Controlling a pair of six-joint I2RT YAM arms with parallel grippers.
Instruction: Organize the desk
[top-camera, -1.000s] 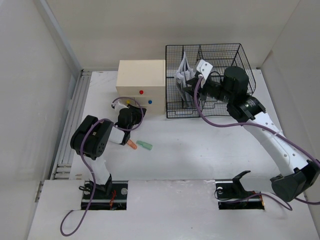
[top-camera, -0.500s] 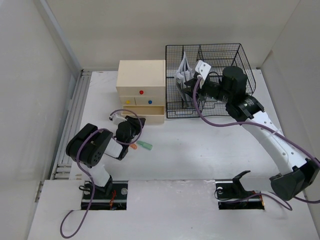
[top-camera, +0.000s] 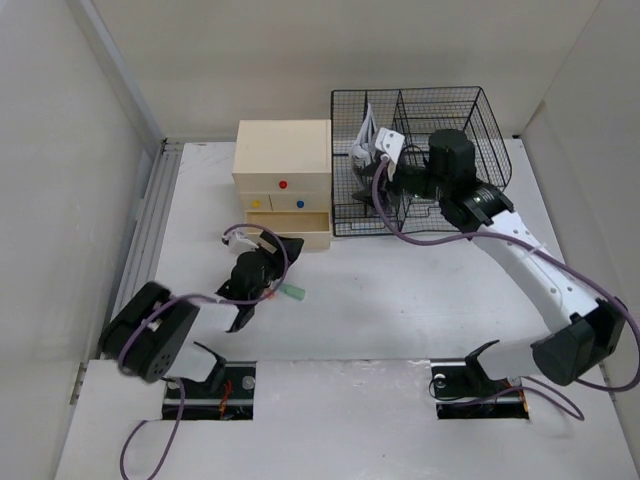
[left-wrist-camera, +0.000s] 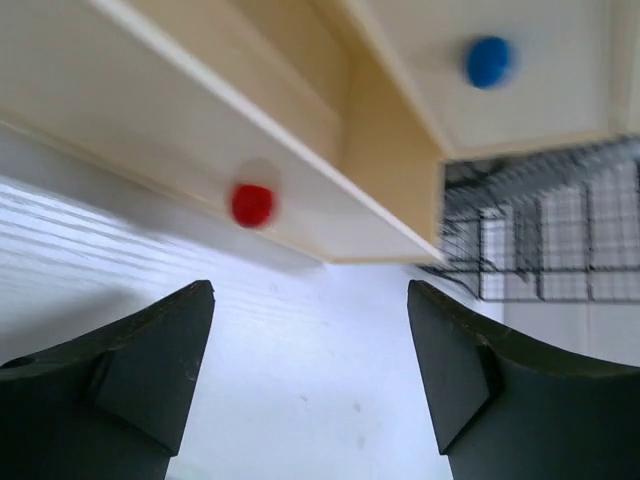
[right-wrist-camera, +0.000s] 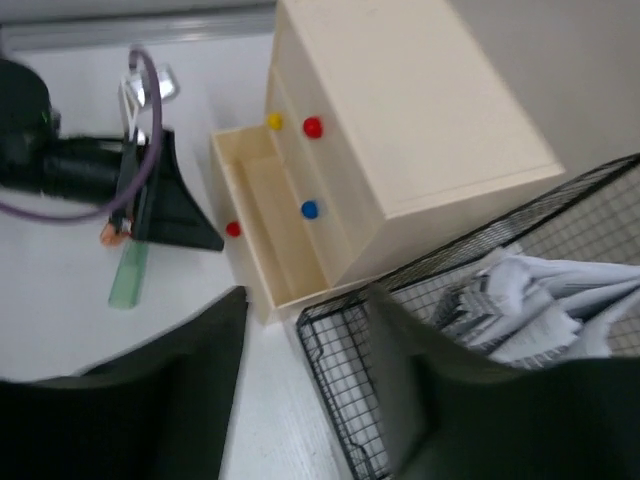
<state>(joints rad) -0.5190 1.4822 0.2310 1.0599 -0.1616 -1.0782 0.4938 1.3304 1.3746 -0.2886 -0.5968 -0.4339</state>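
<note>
The white desk (top-camera: 420, 300) carries a cream drawer box (top-camera: 282, 160) whose bottom drawer (top-camera: 292, 229) stands pulled out. In the left wrist view that drawer's red knob (left-wrist-camera: 252, 204) lies just ahead of my left gripper (left-wrist-camera: 310, 300), which is open and empty, apart from the drawer front. From above, my left gripper (top-camera: 268, 278) sits low on the desk beside a green piece (top-camera: 293, 292). My right gripper (top-camera: 368, 172) hovers open and empty over the front left of the black wire rack (top-camera: 450, 110). A crumpled cloth lies in the rack.
A small orange piece (right-wrist-camera: 110, 236) lies next to the green piece (right-wrist-camera: 128, 282) near the left arm. Grey slotted rails (top-camera: 148, 240) run along the desk's left edge. White walls close in the left, back and right sides.
The bottom drawer came out with the left gripper, which has since let go, opened wide and backed off. The right gripper opened wider and shifted left over the rack.
</note>
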